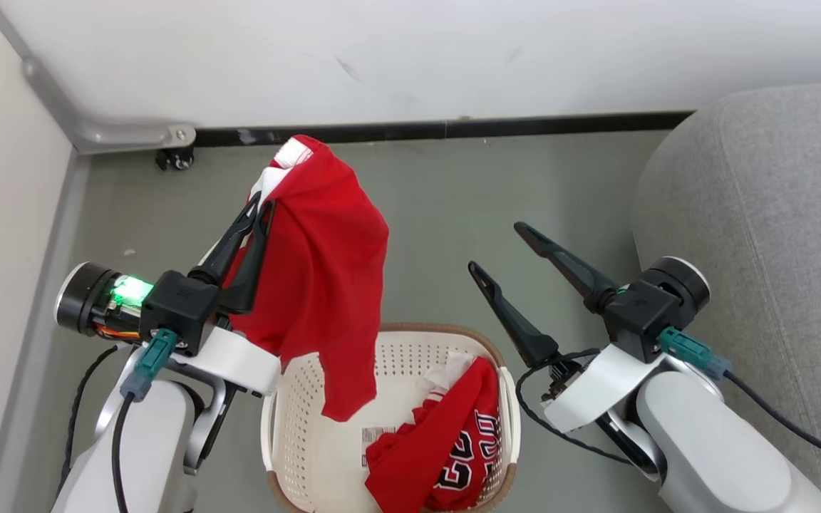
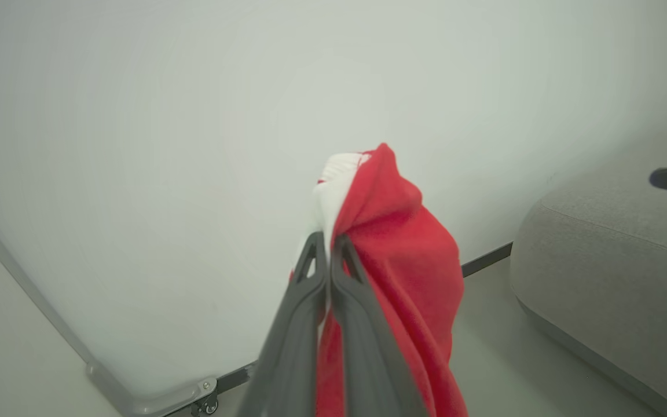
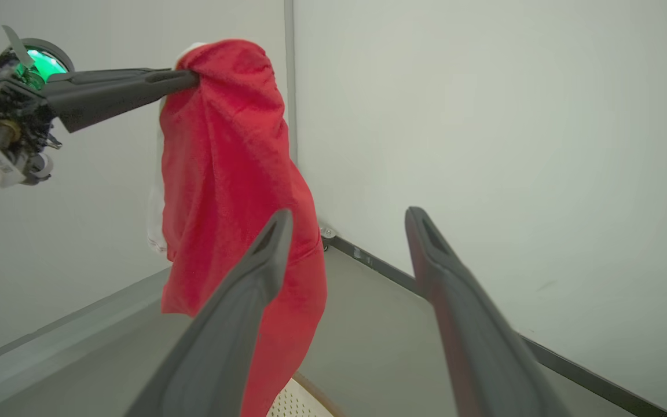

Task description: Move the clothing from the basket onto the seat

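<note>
My left gripper [image 1: 263, 206] is shut on the red shorts [image 1: 325, 278], pinching them near the white-trimmed waistband [image 1: 293, 153]. The shorts hang down over the cream basket [image 1: 296, 427], lifted above it. In the left wrist view the left gripper [image 2: 329, 238] pinches the shorts [image 2: 409, 260], and the right wrist view shows the hanging shorts [image 3: 223, 174] with the left gripper [image 3: 191, 78] at their top. The red jersey [image 1: 446, 449] lies crumpled in the basket's right half. My right gripper [image 1: 496, 248] stands open to the right of the shorts; its fingers [image 3: 252, 278] hold nothing. The grey seat [image 1: 774, 214] lies at the right.
A white wall with a black baseboard [image 1: 453, 128] runs across the far side. A metal bracket with a caster [image 1: 168, 146] sits at the far left corner. Grey floor [image 1: 453, 206] lies between basket, wall and seat. The seat's edge [image 2: 600, 272] is right of the shorts.
</note>
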